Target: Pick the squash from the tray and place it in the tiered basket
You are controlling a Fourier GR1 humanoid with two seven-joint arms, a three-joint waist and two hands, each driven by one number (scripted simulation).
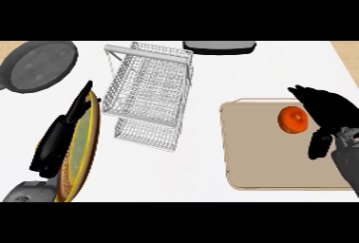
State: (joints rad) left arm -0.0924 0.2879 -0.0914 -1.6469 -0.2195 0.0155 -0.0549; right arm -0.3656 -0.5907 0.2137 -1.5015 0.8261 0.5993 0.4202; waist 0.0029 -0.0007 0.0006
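An orange, round squash (293, 119) lies on the beige tray (259, 161) at the right, near its far edge. My right hand (328, 114) hovers just right of the squash, fingers relaxed and spread, the thumb hanging down below it; nothing is held. The white wire tiered basket (149, 90) stands in the middle of the counter, left of the tray. My left hand (60, 133) rests at the left edge with straight fingers pointing up, in front of a yellow-rimmed plate.
A dark grey pan (38, 65) sits at the far left corner. A grey and black object (219, 46) lies at the far edge behind the basket. The yellow-rimmed plate (85, 147) lies at the left, partly under my left hand.
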